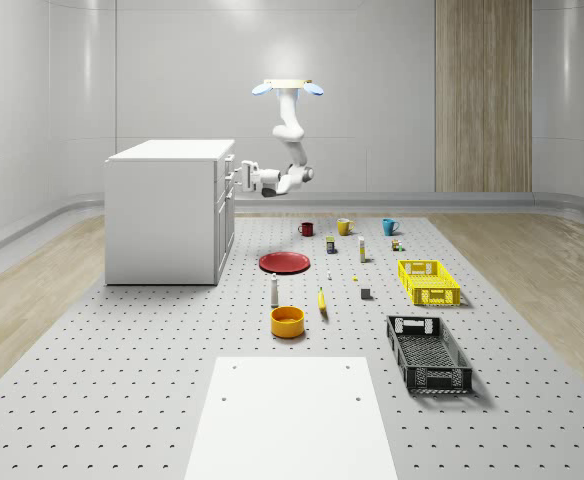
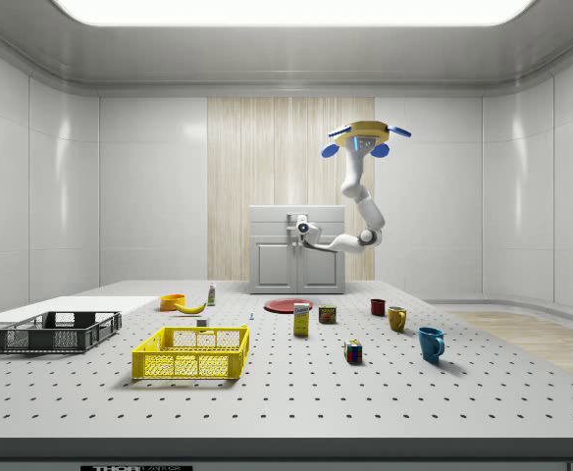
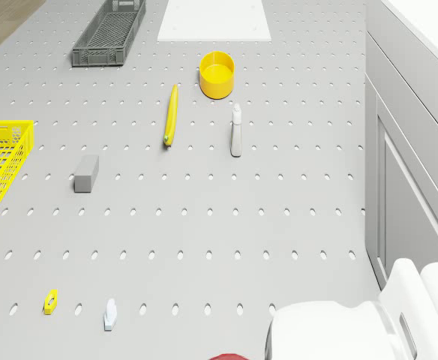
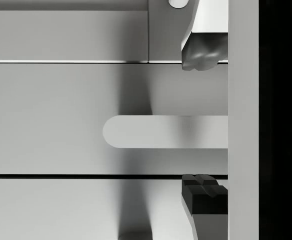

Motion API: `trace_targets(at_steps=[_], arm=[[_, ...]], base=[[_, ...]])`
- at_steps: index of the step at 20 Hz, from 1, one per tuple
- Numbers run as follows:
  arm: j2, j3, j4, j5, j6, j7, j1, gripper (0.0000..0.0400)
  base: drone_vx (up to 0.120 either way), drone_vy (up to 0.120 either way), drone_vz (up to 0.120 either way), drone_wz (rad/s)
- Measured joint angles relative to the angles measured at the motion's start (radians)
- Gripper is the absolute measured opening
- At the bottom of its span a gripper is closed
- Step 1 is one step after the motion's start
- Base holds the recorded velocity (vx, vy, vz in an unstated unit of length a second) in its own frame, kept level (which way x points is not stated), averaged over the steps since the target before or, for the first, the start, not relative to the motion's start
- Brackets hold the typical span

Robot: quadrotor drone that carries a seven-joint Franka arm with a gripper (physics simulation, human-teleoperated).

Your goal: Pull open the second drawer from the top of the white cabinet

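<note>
While the drone (image 1: 287,87) hovers in the air to the right of the white cabinet (image 1: 162,212) in the whole-scene view, well above the bench (image 1: 172,380), its arm bends down and leftward so that the gripper (image 1: 240,175) sits right at the cabinet's drawer front, near the top. From the wrist view, the two fingers (image 4: 204,47) stand wide apart, one on each side of the bar-shaped handle (image 4: 161,131) of a drawer, with clear space between each fingertip and the bar; they hold nothing yet. Dark seams above and below that drawer panel look thin and even, so I judge the drawer to be shut. Whether this handle belongs to the second drawer from the top I cannot say for sure, though another handle end shows just past the upper seam, which fits that reading.

By my estimate the alignment is finished, and the real work is left: moving in closer, closing the fingers on the handle, then drawing the drawer out away from the cabinet. Elsewhere on the bench lie a red plate (image 1: 284,262), a yellow bowl (image 1: 287,321), a banana (image 1: 322,300) and two crates (image 1: 429,281), all well apart from the cabinet front.
</note>
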Motion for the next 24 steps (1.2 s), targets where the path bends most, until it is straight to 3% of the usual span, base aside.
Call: trace_targets(at_steps=[24], arm=[[0.043,0.106,0.025,0.066,-0.018,-0.014,-0.084,0.0305]], base=[[0.0,0.0,0.0,0.0]])
